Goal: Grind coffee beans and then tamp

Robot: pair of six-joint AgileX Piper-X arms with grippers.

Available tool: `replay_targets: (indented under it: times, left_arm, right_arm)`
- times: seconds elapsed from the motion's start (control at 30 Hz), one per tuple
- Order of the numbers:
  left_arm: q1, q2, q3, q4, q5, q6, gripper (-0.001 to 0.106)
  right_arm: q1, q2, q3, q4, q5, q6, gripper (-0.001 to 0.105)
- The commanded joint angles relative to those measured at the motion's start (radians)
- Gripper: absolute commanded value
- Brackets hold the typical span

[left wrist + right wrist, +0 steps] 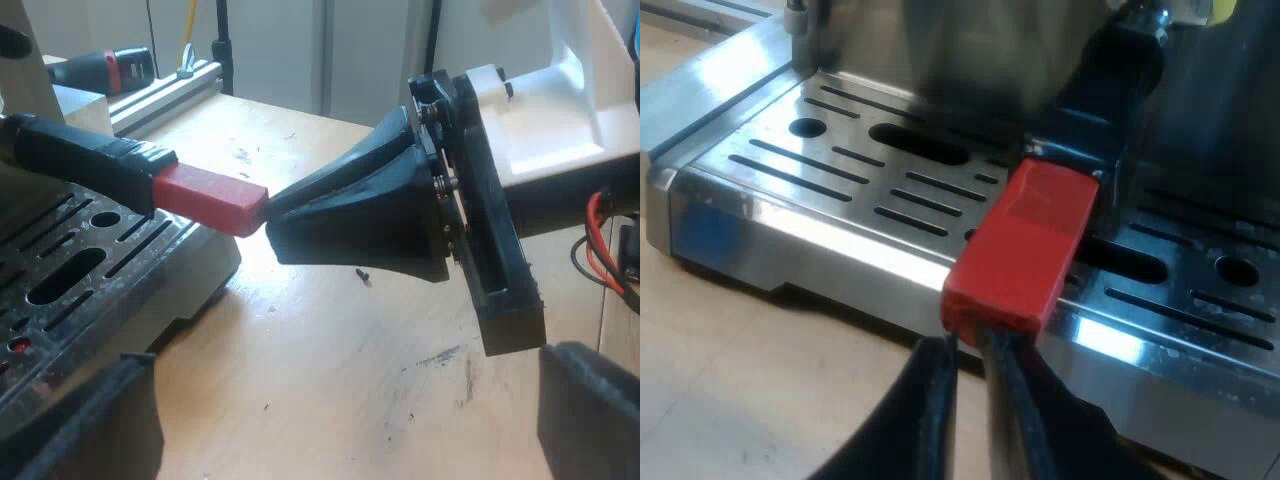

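Holder (80, 160) at machine (790, 170) front: grind step, prob.
R gripper (965, 345) was near-clenched, tips on red end (1025, 245); L gripper (340, 400) gaped. Next needed sideways push.

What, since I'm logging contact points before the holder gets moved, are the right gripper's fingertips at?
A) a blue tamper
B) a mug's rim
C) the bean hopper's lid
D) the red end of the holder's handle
D: the right gripper has its close-set fingertips at the outer face of the handle's red end, which juts out over the machine's slotted drip tray.
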Motion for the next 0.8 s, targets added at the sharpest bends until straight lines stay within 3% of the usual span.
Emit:
replay_targets:
  times: [0.03, 0.17, 0.27, 0.33, 0.4, 0.5, 0.63, 0.8]
  left_arm:
    - [-0.004, 0.003, -0.003, -0.007, 0.009, -0.008, 0.078]
    - [-0.004, 0.003, -0.003, -0.007, 0.009, -0.008, 0.078]
    - [-0.004, 0.003, -0.003, -0.007, 0.009, -0.008, 0.078]
    - [-0.004, 0.003, -0.003, -0.009, 0.009, -0.008, 0.078]
    - [-0.004, 0.003, -0.003, -0.009, 0.009, -0.008, 0.078]
    - [-0.004, 0.003, -0.003, -0.012, 0.009, -0.008, 0.078]
    - [-0.004, 0.003, -0.003, -0.012, 0.009, -0.008, 0.078]
    - [-0.004, 0.003, -0.003, -0.019, 0.009, -0.008, 0.078]
  right_arm:
    - [0.019, -0.001, -0.014, -0.03, 0.095, -0.012, 0.013]
    - [0.086, -0.001, -0.014, 0.008, 0.102, -0.009, 0.013]
    - [0.135, -0.001, -0.014, 0.048, 0.144, 0.032, 0.014]
    - [0.16, -0.004, -0.014, 0.072, 0.172, 0.065, 0.022]
    - [0.189, -0.012, -0.014, 0.099, 0.179, 0.094, 0.042]
    - [0.209, -0.031, -0.014, 0.107, 0.183, 0.093, 0.059]
    - [0.207, -0.064, -0.031, 0.132, 0.216, 0.093, 0.061]
    - [0.207, -0.086, -0.117, 0.287, 0.238, 0.091, 0.061]
